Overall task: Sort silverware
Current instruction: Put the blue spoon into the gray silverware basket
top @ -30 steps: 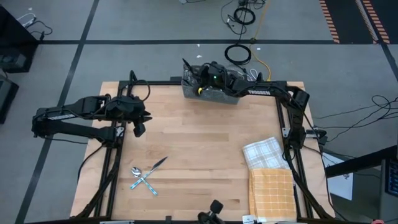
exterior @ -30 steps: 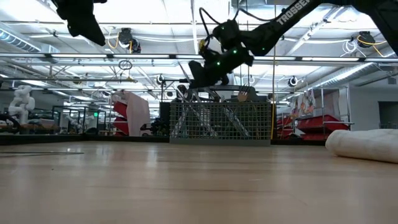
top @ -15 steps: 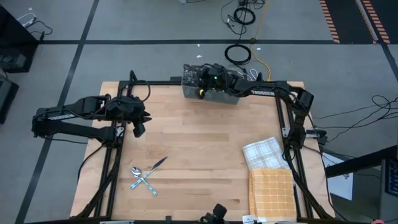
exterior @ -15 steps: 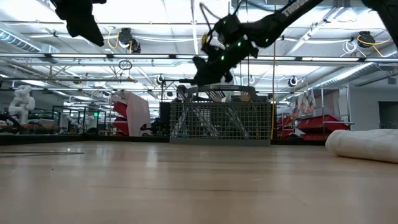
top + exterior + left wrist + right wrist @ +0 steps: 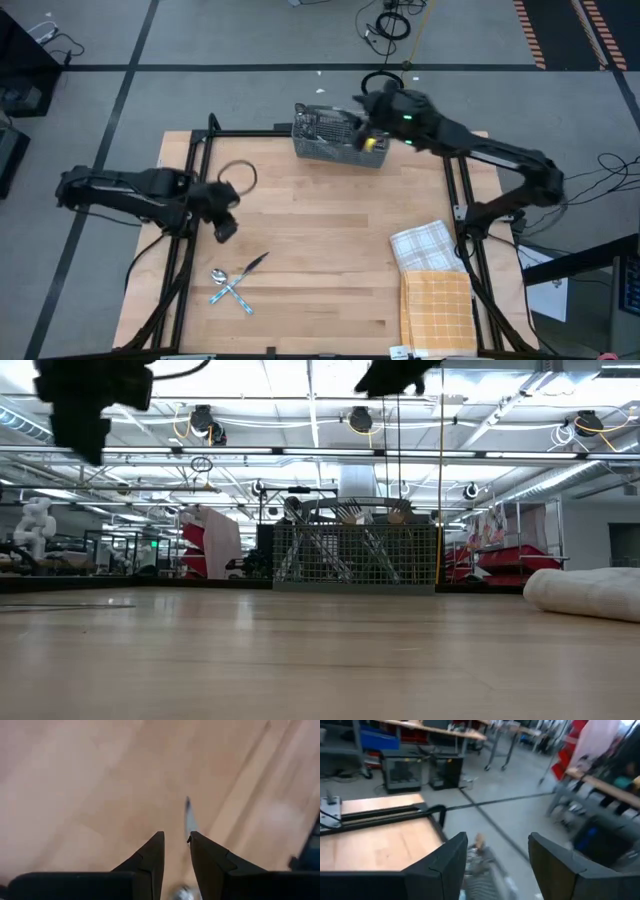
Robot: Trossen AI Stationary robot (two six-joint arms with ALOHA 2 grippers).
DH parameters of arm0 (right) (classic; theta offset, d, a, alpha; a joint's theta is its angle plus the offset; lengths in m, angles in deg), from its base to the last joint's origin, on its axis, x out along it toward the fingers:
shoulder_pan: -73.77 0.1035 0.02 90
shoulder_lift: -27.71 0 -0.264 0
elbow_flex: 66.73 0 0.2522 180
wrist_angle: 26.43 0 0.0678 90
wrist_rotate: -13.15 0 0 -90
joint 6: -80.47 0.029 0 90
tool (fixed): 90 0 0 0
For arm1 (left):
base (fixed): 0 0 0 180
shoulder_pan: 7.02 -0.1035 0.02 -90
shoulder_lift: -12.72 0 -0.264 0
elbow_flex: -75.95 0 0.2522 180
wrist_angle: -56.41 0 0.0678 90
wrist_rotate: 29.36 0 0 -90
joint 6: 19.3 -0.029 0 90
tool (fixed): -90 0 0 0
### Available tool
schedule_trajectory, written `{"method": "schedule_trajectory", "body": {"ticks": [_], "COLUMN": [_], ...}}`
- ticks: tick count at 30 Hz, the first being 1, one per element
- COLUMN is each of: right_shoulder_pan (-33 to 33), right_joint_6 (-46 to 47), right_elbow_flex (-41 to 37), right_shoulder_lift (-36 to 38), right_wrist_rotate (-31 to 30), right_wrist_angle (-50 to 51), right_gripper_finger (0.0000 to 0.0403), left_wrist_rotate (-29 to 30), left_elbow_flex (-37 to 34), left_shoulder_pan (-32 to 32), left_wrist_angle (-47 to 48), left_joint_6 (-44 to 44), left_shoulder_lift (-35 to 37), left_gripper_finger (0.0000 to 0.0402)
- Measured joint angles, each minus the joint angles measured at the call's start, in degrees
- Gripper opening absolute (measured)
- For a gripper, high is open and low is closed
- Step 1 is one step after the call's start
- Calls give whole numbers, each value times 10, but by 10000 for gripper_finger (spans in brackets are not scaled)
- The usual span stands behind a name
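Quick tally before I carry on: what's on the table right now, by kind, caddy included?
Spoon: 1
Knife: 1
White checked cloth: 1
Orange cloth: 1
Wire caddy: 1
Total: 5; the pieces inside the caddy can't be counted from here.

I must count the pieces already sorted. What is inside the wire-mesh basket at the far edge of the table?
Inside the basket, silverware stands upright: fork tines show above the rim. Through the mesh, only slanted handles are visible; their number and kinds cannot be told. From above, the contents blur together.
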Motion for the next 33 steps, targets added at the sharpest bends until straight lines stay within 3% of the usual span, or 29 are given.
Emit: {"method": "schedule_trajectory", "body": {"ticks": [3, 7, 12, 15, 19, 33], "right_shoulder_pan": [16, 24, 21, 21, 21, 21], "right_joint_6": [-36, -64, -66, -65, -57, -17], "right_elbow_flex": [0, 0, 0, 0, 0, 0], "right_shoulder_lift": [58, 126, 197, 226, 253, 269], "right_wrist_rotate": [-34, -49, -52, -52, -61, -61], "right_wrist_angle": [35, 79, 121, 143, 173, 206], "right_gripper_finger": [198, 199, 199, 199, 199, 199], "left_wrist_rotate": [-28, -41, -22, 23, 78, 50], "left_elbow_flex": [-33, -56, -56, -56, -56, -55], "left_shoulder_pan": [67, 179, 303, 359, 393, 443], "left_wrist_angle": [-32, -88, -154, -187, -205, -249], "left_joint_6": [46, 33, -40, -79, -91, -92], "left_shoulder_lift": [-23, -63, -121, -156, -210, -330], "left_gripper_finger": [99, 99, 99, 99, 99, 99]}}
